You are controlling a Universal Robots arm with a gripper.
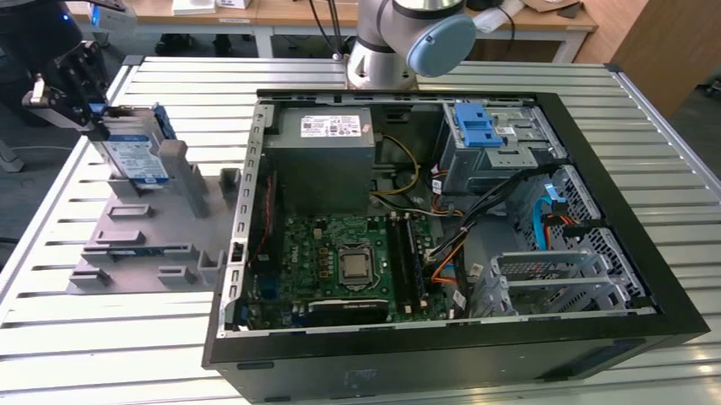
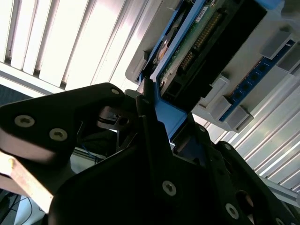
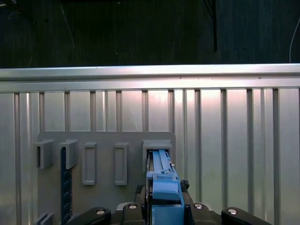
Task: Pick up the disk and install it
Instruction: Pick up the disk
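The disk (image 1: 133, 159) stands on edge at the back of the grey fixture plate (image 1: 147, 249), on the exterior view's left; its white-and-blue label faces the camera and blue rails frame it. My gripper (image 1: 96, 125) is at the disk's upper end, shut on it. In the first wrist view the disk's blue rail (image 3: 161, 180) runs out from between the gripper (image 3: 164, 192) fingers to a grey bracket (image 3: 157, 147). In the second wrist view the disk (image 2: 201, 37) shows its green circuit board, and a black finger (image 2: 145, 112) presses its blue rail.
The open computer case (image 1: 631, 194) lies on the slatted metal table (image 1: 67, 337), with a blue-latched drive bay (image 1: 479, 126) at the back, a grey power supply (image 1: 327, 139) and the motherboard (image 1: 349, 257). A blue memory module stands in slots on the fixture.
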